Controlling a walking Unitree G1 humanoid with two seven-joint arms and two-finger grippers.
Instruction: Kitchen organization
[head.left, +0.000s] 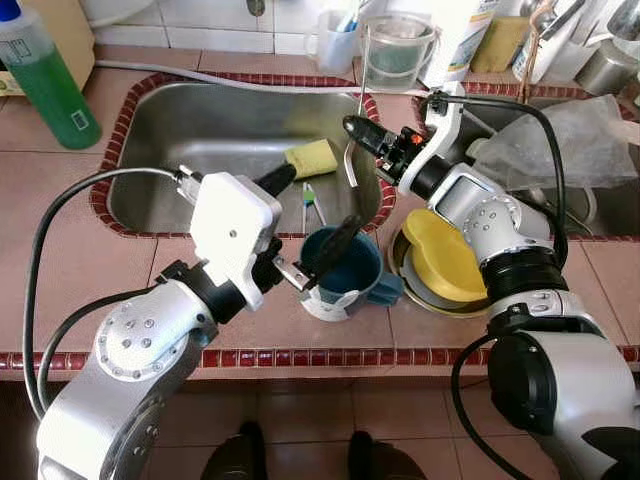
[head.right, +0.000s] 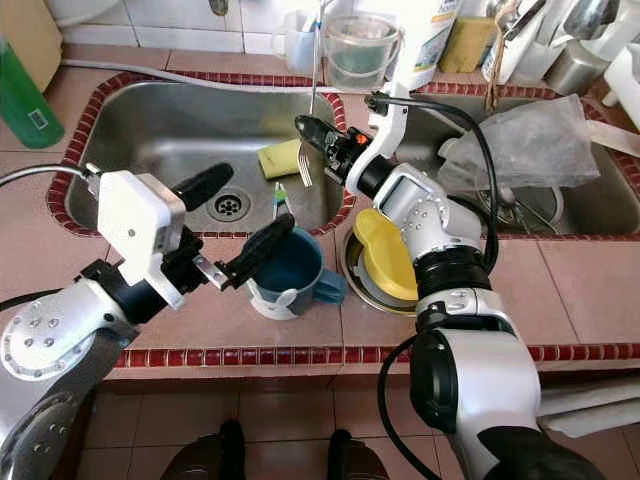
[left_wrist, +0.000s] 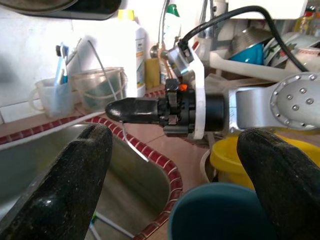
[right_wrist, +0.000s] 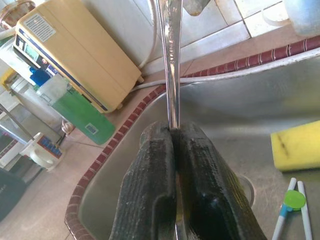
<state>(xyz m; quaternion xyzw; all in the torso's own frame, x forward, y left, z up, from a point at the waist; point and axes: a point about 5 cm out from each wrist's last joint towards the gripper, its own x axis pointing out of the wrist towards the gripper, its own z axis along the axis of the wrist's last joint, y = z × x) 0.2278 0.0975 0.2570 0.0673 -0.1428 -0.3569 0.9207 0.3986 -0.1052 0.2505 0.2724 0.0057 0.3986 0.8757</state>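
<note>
the right gripper was positioned over the right edge of the stainless steel sink basin, its two black fingers pressed together on the handle of a slim silver metal fork. the fork hung upright, tines down, above the basin near the red-tiled rim. a yellow rectangular sponge lay on the basin floor just beside the fork, and a small blue-and-white item with a green cap lay near the sponge; what it was could not be told.

the left gripper was held over the front counter edge, its fingers spread wide and holding nothing. one finger reached across the rim of a dark teal ceramic mug standing on the terracotta tiled counter; the other pointed over the basin.

just beside the mug, a yellow plastic lid rested tilted in a round metal bowl. a green liquid-filled plastic bottle stood at the left of the basin. a clear plastic pitcher and a white bottle stood behind it.
</note>
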